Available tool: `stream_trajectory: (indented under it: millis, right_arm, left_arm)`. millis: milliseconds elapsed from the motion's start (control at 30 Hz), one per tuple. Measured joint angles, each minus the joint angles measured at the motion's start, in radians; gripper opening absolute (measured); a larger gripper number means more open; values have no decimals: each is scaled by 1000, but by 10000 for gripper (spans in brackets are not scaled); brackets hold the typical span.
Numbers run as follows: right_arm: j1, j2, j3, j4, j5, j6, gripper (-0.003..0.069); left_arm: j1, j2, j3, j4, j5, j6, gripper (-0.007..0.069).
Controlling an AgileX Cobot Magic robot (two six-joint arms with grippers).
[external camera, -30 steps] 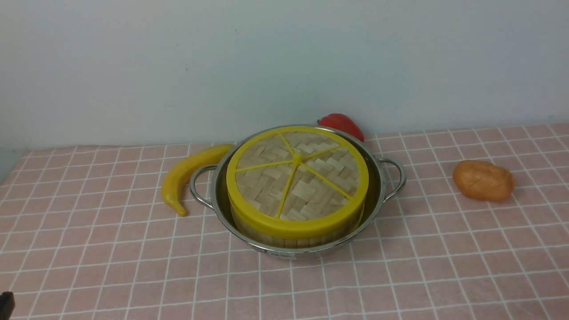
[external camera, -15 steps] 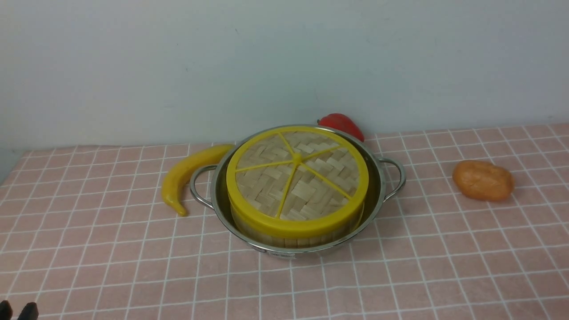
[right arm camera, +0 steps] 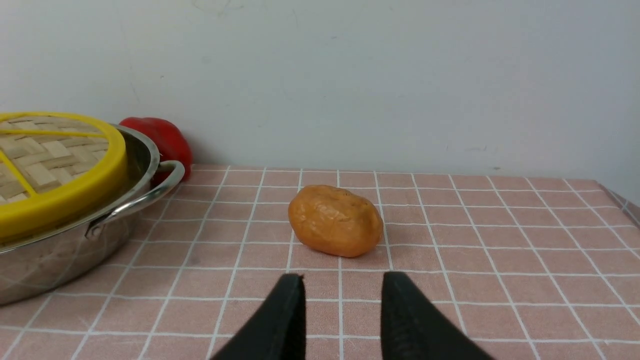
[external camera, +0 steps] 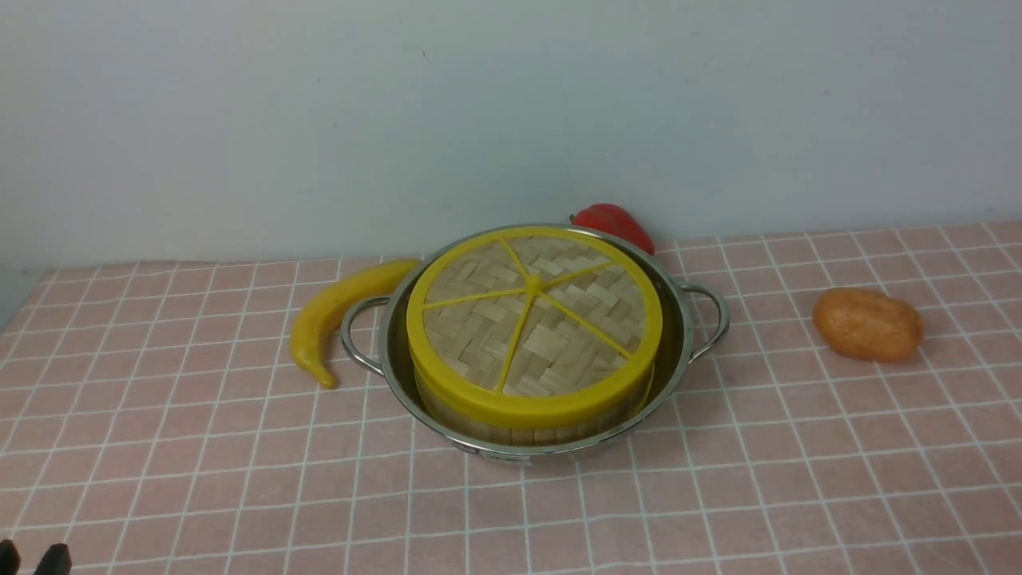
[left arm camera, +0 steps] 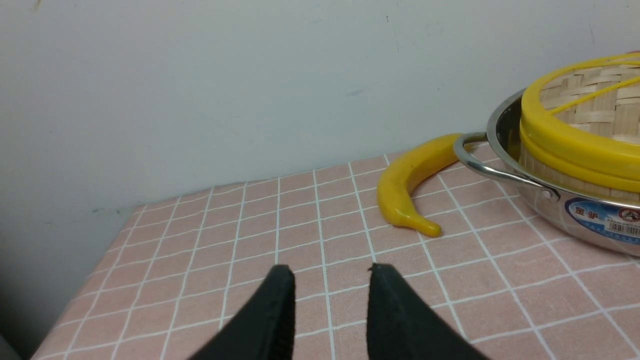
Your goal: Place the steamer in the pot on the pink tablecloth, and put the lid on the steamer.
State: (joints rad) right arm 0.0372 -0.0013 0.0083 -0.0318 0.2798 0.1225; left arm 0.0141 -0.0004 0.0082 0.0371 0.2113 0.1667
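Observation:
The steamer (external camera: 527, 427) stands inside the steel pot (external camera: 679, 335) on the pink tablecloth (external camera: 718, 495). The woven lid (external camera: 533, 311) with yellow spokes lies flat on the steamer and hides its contents. My left gripper (external camera: 32, 557) is open and empty at the near left corner of the front view, far from the pot. In the left wrist view the left gripper (left arm camera: 330, 272) hovers over the bare cloth, with the pot (left arm camera: 575, 210) and lid (left arm camera: 585, 120) off to one side. My right gripper (right arm camera: 342, 280) is open and empty; it does not show in the front view.
A yellow banana (external camera: 331, 311) lies against the pot's left handle. A red pepper (external camera: 615, 224) sits behind the pot by the wall. An orange potato (external camera: 868, 323) lies to the right, just ahead of the right gripper in the right wrist view (right arm camera: 335, 220).
The left gripper's tips have come a little further into the front view's near left corner. The pot, steamer and lid have not moved.

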Motion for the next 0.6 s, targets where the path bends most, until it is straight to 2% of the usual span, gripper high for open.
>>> stream_trajectory:
  millis: [600]
  right_arm:
    - [0,0,0,0,0,26,240]
  left_arm:
    - [0,0,0,0,0,0,230]
